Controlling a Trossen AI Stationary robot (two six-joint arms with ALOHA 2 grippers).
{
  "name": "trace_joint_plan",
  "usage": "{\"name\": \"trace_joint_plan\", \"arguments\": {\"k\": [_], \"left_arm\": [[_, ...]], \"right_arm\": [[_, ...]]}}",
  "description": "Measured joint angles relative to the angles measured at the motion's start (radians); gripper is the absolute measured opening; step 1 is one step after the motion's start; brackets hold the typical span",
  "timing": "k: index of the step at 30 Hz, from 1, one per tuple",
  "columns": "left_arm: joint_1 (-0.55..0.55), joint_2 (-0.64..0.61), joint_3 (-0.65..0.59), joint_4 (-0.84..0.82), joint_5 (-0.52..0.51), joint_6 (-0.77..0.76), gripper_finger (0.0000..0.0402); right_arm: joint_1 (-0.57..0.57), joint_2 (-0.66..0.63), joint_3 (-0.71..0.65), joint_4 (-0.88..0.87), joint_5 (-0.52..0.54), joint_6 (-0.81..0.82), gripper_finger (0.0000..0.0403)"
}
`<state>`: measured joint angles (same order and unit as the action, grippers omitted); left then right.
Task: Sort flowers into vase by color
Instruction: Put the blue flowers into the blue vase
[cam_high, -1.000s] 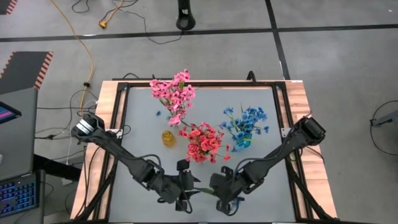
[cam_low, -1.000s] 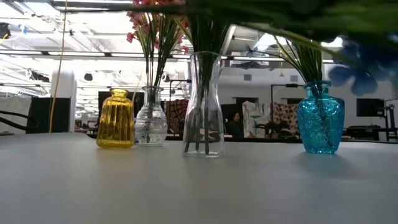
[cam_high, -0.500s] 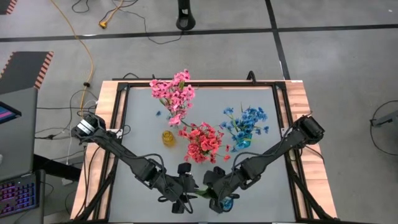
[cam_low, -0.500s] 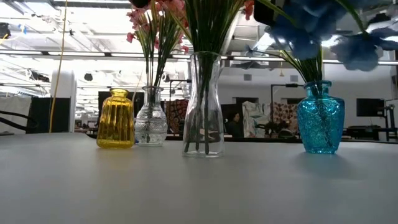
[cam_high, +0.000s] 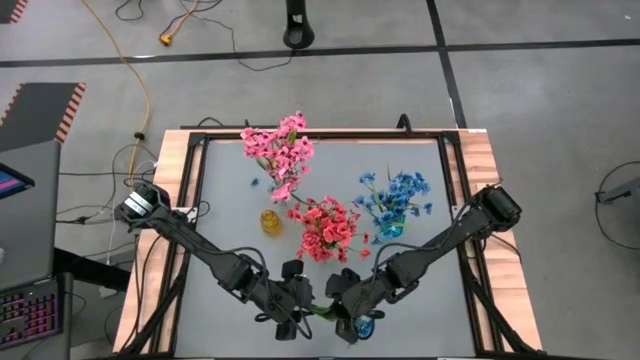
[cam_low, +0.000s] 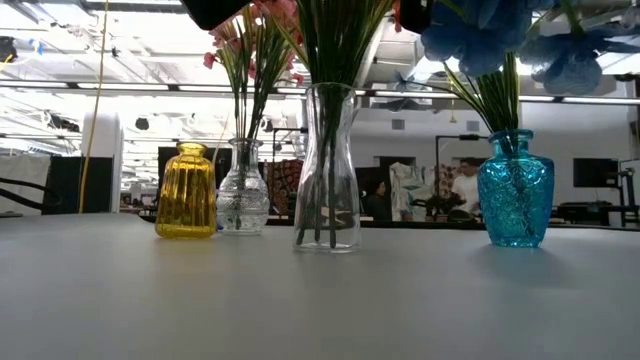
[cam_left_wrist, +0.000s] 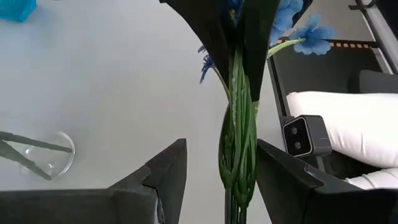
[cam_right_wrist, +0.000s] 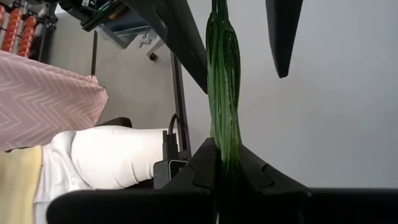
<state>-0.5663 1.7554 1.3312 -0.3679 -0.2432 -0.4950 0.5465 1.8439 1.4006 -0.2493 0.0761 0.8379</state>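
Holding the blue flowers (cam_high: 364, 325) by their green stems (cam_right_wrist: 222, 93), my right gripper (cam_right_wrist: 224, 163) stays pinched on the bundle at the table's six-o'clock edge — blossoms hanging at its five o'clock. My left gripper (cam_left_wrist: 214, 165) straddles those stems, fingers (cam_left_wrist: 169, 168) spread, at nine o'clock of the right.

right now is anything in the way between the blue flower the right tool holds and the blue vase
Partly. The right tool grips the blue flower's stem at the table's near edge; the open left tool straddles that stem. The blue vase is already full of blue flowers, crowding its mouth. The red bunch stands beside the route.
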Motion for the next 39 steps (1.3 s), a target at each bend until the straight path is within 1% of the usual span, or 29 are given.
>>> {"name": "trace_joint_plan", "arguments": {"k": [3,6,16,20,23,26,31,33,35,39], "left_arm": [[0.0,0.0,0.0,0.0,0.0,-0.019,0.0161],[0.002,0.0,0.0,0.0,0.001,-0.032,0.0137],[0.005,0.0,0.0,0.001,0.032,-0.037,0.0012],[0.005,0.0,0.0,0.001,0.032,-0.042,0.0012],[0.005,0.0,0.0,0.001,0.031,-0.041,0.0015],[0.005,0.0,0.0,0.001,0.03,-0.042,0.0013],[0.006,0.0,0.0,-0.001,0.025,-0.044,0.001],[0.006,0.0,0.0,-0.001,0.023,-0.045,0.001],[0.006,0.0,0.0,0.0,0.023,-0.045,0.001],[0.006,0.0,0.0,-0.002,0.046,-0.045,0.0009]], "right_arm": [[0.0,0.0,0.0,0.0,0.0,0.0,0.0054],[0.0,0.0,0.0,0.0,0.0,0.0,0.0054],[-0.001,0.0,0.0,-0.001,0.002,0.001,0.0054],[-0.001,0.0,0.0,-0.001,0.002,0.001,0.0057],[-0.001,0.0,0.0,-0.001,0.002,0.001,0.0071],[-0.001,0.0,0.0,-0.001,0.001,0.007,0.0097],[-0.01,-0.001,0.0,-0.001,-0.002,0.052,0.0158],[-0.015,-0.003,0.0,-0.001,-0.026,0.052,0.0178],[-0.021,-0.012,0.0,-0.015,-0.071,0.048,0.0193],[-0.016,-0.046,0.0,-0.048,-0.078,0.045,0.0209]]}}
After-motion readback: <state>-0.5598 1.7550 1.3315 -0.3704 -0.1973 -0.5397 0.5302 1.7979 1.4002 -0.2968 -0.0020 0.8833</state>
